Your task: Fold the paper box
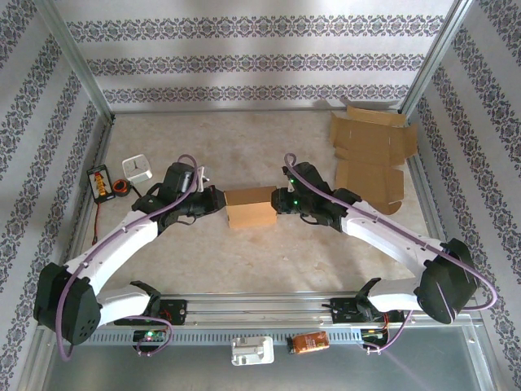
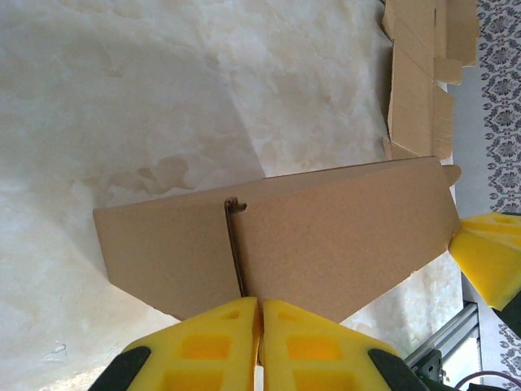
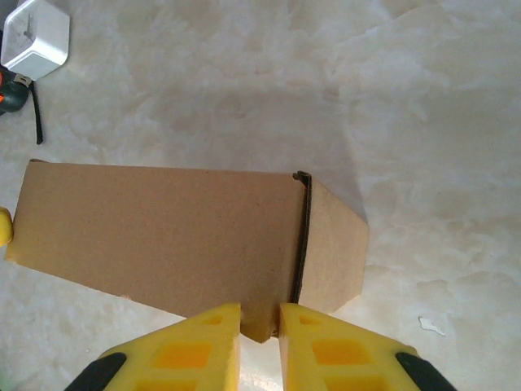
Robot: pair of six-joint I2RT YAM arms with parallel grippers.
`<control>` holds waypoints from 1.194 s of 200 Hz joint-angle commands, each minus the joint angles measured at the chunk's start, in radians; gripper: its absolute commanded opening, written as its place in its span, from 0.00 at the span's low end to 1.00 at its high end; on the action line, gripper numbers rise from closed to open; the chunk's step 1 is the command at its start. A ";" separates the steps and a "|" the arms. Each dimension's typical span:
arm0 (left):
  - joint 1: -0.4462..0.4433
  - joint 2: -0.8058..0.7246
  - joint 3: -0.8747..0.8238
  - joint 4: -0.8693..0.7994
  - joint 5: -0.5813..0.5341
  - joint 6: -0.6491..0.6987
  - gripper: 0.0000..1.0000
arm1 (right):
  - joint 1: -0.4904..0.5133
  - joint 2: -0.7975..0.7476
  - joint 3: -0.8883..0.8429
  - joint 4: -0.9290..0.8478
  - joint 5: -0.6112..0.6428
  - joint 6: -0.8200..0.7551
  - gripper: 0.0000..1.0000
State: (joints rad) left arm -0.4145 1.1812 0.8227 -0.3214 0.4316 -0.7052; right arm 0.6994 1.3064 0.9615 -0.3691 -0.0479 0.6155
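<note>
The paper box is a brown cardboard shape at the middle of the table, held up between both arms. My left gripper meets its left end. In the left wrist view the yellow fingers stand pressed almost together on a thin edge of the box, where a dark seam runs into them. My right gripper holds the right end. In the right wrist view its fingers pinch a lower corner of the box, beside a dark seam.
Flat cardboard blanks lie at the back right, and show as well in the left wrist view. A white device and a black-orange meter sit at the left. A metal rail runs along the near edge.
</note>
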 commanded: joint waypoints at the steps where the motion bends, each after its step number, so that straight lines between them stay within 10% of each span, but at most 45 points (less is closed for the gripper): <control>1: -0.016 0.022 -0.056 -0.149 -0.051 0.033 0.10 | 0.008 0.039 -0.037 -0.171 0.049 0.001 0.23; 39: -0.016 -0.080 -0.014 -0.144 -0.116 0.044 0.42 | -0.007 -0.036 0.077 -0.200 0.038 0.012 0.36; 114: -0.016 -0.030 -0.064 0.078 -0.033 -0.020 0.72 | -0.088 0.077 0.100 -0.058 -0.203 0.075 0.56; 173: -0.017 -0.004 -0.084 0.069 -0.054 -0.009 0.52 | -0.091 0.080 0.035 -0.016 -0.208 0.108 0.42; 239: -0.016 -0.008 -0.085 0.039 -0.083 0.012 0.42 | -0.085 0.015 0.082 0.007 -0.269 0.172 0.58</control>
State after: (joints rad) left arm -0.4198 1.1671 0.7612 -0.2470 0.3763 -0.7151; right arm 0.6048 1.3384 1.0233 -0.3904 -0.2646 0.7536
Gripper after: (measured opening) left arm 0.429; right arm 0.565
